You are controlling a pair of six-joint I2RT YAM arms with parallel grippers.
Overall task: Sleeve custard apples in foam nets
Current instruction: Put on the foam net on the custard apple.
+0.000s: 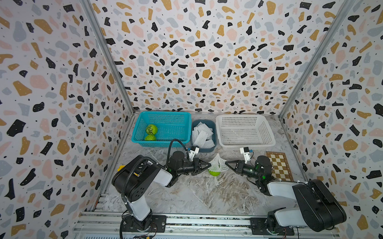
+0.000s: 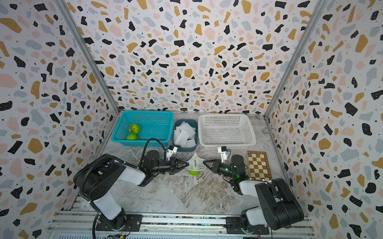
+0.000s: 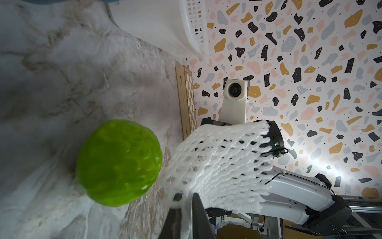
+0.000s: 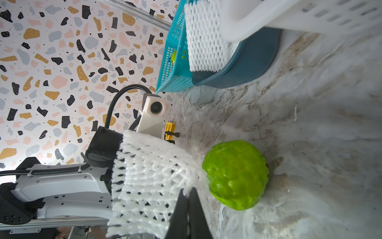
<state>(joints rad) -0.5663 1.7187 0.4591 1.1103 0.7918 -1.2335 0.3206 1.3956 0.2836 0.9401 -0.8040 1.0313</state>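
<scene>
A white foam net (image 1: 217,163) (image 2: 195,162) hangs stretched between my two grippers, just above a green custard apple (image 1: 214,173) (image 2: 193,172) that rests on the marble table. My left gripper (image 1: 208,164) (image 3: 186,198) is shut on one edge of the net (image 3: 223,161). My right gripper (image 1: 226,162) (image 4: 188,190) is shut on the opposite edge (image 4: 148,175). In both wrist views the apple (image 3: 117,163) (image 4: 235,175) lies bare beside the net's mouth. Two more custard apples (image 1: 151,129) (image 1: 150,137) sit in the teal basket (image 1: 166,118).
A dark blue bin (image 1: 213,147) between the baskets holds several spare foam nets (image 1: 202,134). An empty white perforated basket (image 1: 245,130) stands at the back right. A wooden chessboard (image 1: 280,165) lies by the right arm. A small yellow object (image 1: 121,167) sits at the left table edge.
</scene>
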